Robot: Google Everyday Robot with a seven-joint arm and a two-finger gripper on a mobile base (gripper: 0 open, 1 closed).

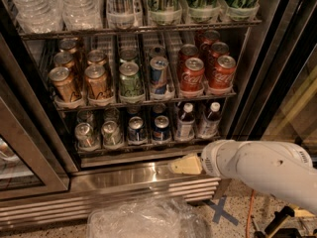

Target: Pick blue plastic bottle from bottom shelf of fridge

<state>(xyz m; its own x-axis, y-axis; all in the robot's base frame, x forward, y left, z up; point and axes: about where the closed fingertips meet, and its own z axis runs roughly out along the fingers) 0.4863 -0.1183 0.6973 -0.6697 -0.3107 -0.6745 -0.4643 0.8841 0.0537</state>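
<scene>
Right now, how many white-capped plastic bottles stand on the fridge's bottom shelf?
2, at the right end of the bottom shelf: the left bottle beside a blue can, the right bottle nearest the frame. Others may hide behind. The gripper is just below them.

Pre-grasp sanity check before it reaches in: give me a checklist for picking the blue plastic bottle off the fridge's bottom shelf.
1. Stainless glass-door fridge opening unobstructed: ok.
2. White-capped blue plastic bottle upright on dark wire bottom shelf: ok.
3. Second similar bottle beside it, which is target: cannot tell.
4. Pincer at bottle height: not ok, low, before the steel sill.
5. Clearance from neighbouring blue-and-silver can: cannot tell.
</scene>
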